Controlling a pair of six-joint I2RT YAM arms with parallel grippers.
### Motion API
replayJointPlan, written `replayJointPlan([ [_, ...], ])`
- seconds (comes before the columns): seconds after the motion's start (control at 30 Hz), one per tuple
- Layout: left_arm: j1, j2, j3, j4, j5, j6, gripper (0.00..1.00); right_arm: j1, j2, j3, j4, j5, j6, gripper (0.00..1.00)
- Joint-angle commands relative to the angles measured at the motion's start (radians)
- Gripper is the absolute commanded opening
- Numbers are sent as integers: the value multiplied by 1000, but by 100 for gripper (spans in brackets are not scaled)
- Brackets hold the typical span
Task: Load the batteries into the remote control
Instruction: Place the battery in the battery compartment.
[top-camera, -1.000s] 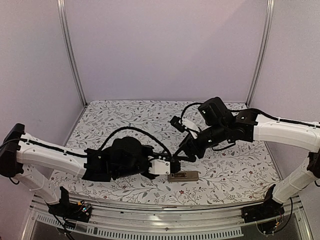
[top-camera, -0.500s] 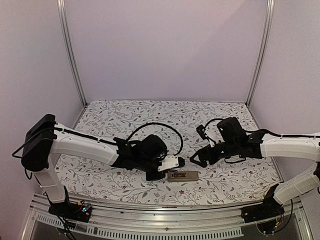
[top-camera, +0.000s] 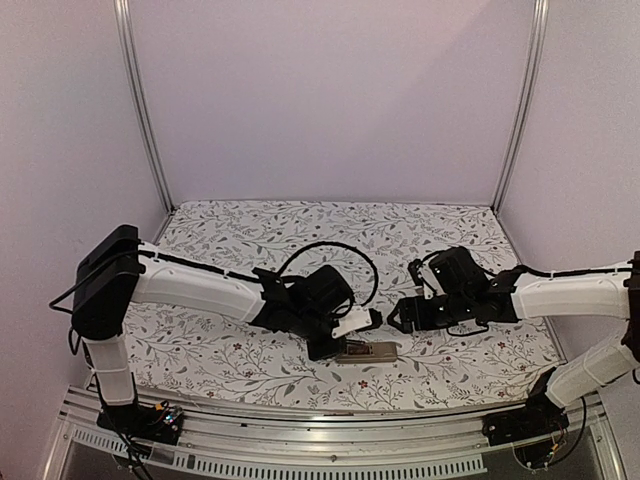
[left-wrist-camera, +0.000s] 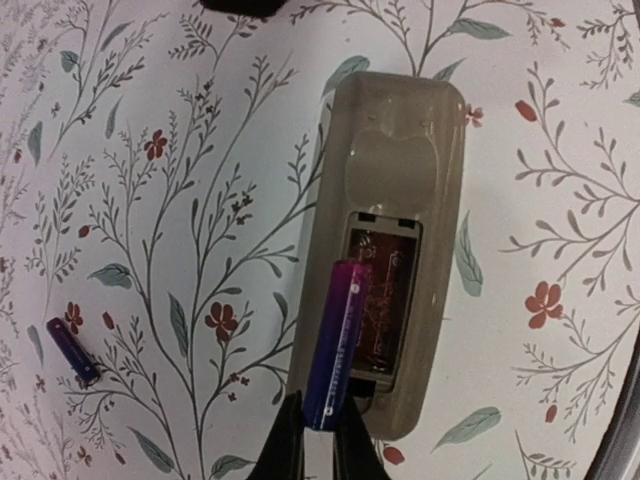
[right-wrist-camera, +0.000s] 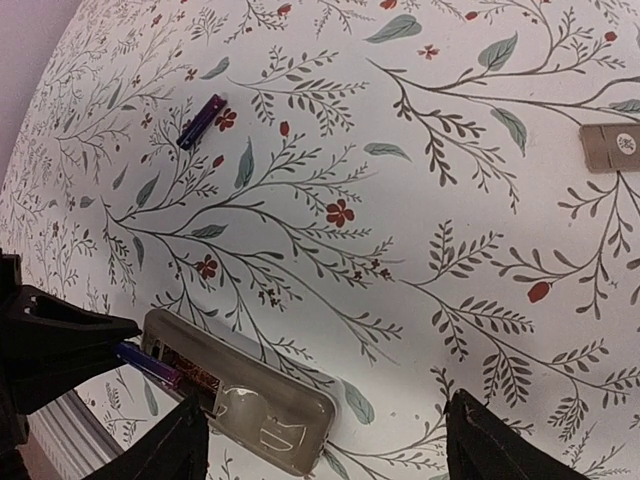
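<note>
I have the left arm stretched low across the table, wrist tipped down, and the left gripper pressed together on the near end of a battery, a slim, glossy purple cylinder. The battery slants away from the fingers over the remote. The remote lies back-up just ahead of them, a rounded grey-tan plastic slab with its bay open and dark red inside. Whether the battery's far end touches the bay floor I cannot tell from this angle. The second battery, the same purple, lies on the matte floral cloth well off to one side of the fingers. My right arm reaches in low from the opposite side. The right gripper is spread wide above the remote, which sits nearer one finger than the other. A flat tan rectangle lies well beyond the other finger.
</note>
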Motion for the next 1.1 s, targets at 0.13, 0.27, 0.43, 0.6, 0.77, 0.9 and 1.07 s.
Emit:
replayJointPlan([
  [0.13, -52, 51, 55, -110, -60, -107, 0, -4, -2, 1, -17, 5, 27, 79],
  [0.27, -62, 82, 86, -112, -89, -137, 0, -3, 1, 5, -15, -1, 28, 79],
  [0.43, -66, 108, 129, -154, -142, -186, 0, -3, -9, -2, -13, -4, 31, 79],
  [0.6, -78, 126, 164, -225, -180, -204, 0, -4, -22, -2, -13, -1, 28, 79],
  [0.77, -79, 134, 198, -284, -241, -238, 0, -3, -25, 3, -12, -7, 25, 79],
  [0.9, -77, 83, 180, -265, -225, -233, 0, -4, -28, 0, -11, -10, 21, 79],
  [1.07, -67, 73, 158, -248, -226, -195, 0, -3, -20, -1, -7, -28, 18, 79],
])
